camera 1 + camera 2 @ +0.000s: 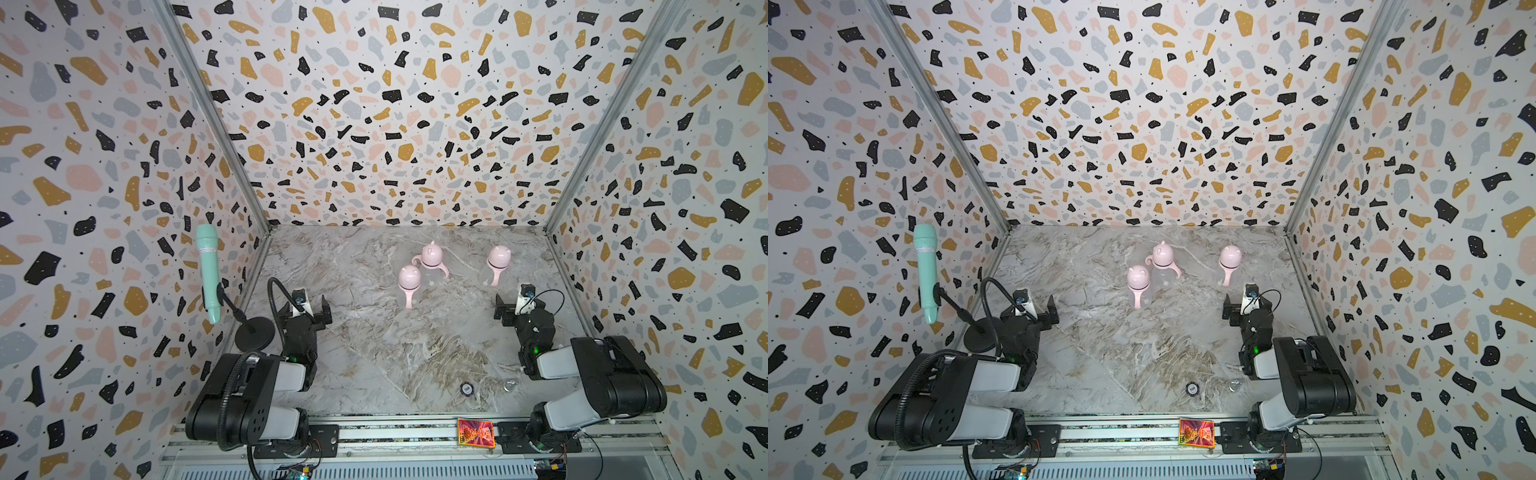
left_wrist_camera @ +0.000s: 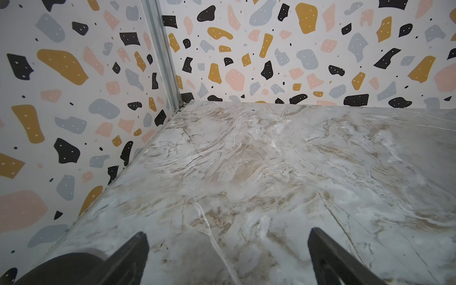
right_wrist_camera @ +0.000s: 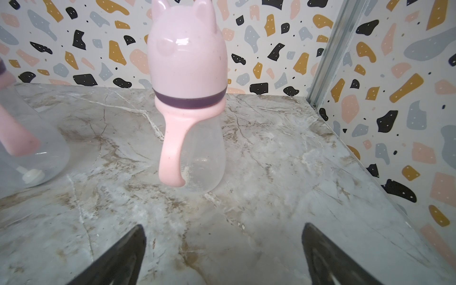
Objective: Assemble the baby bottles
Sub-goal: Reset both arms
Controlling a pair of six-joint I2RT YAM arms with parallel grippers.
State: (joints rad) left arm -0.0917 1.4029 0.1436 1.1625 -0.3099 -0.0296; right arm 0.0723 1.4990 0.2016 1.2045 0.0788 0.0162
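Three baby bottles stand upright on the marble table in both top views, each capped with a pink eared dome: one nearest the middle (image 1: 409, 286) (image 1: 1138, 286), one behind it (image 1: 431, 261) (image 1: 1163, 261), one at the right (image 1: 497, 262) (image 1: 1229, 262). My left gripper (image 1: 305, 308) (image 1: 1030, 308) (image 2: 228, 237) is open over bare marble, well left of the bottles. Open too, my right gripper (image 1: 519, 306) (image 1: 1248, 306) (image 3: 223, 232) sits just in front of the right bottle (image 3: 187, 54), apart from it. The right wrist view also catches the edge of another bottle (image 3: 29, 153).
A mint-green microphone (image 1: 208, 270) on a black stand (image 1: 254, 332) rises by the left wall beside my left arm. A small round black disc (image 1: 467, 388) and a metal ring (image 1: 508, 385) lie near the front edge. A colourful card (image 1: 476, 432) rests on the front rail. Patterned walls enclose three sides.
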